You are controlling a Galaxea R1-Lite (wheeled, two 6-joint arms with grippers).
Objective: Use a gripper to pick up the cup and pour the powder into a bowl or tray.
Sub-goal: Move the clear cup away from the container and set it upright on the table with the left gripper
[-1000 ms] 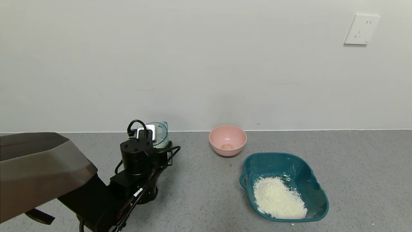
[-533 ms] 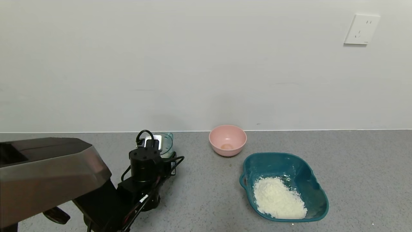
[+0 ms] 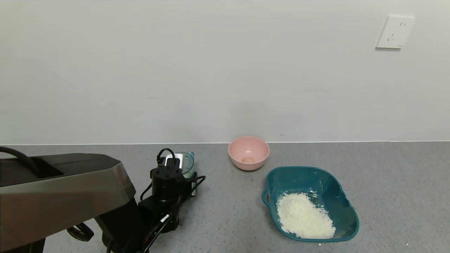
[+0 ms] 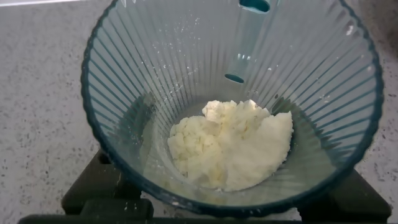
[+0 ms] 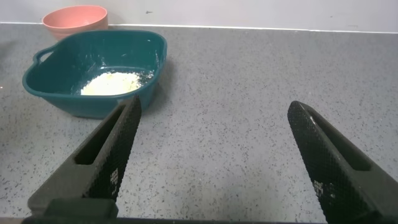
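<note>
My left gripper [image 3: 177, 167] is shut on the ribbed pale blue-green cup [image 3: 188, 164] and holds it upright just above the counter, left of the pink bowl. In the left wrist view the cup [image 4: 155, 68] fills the picture, with a clump of white powder [image 4: 230, 146] on its bottom and black fingers [image 4: 99, 186] beneath it on both sides. The dark teal tray [image 3: 299, 169] lies at the right with a heap of powder [image 3: 304, 216] in it. My right gripper [image 5: 214, 106] is open and empty over bare counter; the tray [image 5: 62, 93] shows beyond it.
A small pink bowl [image 3: 248, 153] stands by the wall between cup and tray; it also shows in the right wrist view [image 5: 74, 17]. A wall socket [image 3: 394, 32] is at the upper right. Grey speckled counter [image 3: 397, 196] extends to the right of the tray.
My left gripper has carried the cup to the right and lower in the head view, nearer the pink bowl. The tray, its powder and the bowl have not moved.
</note>
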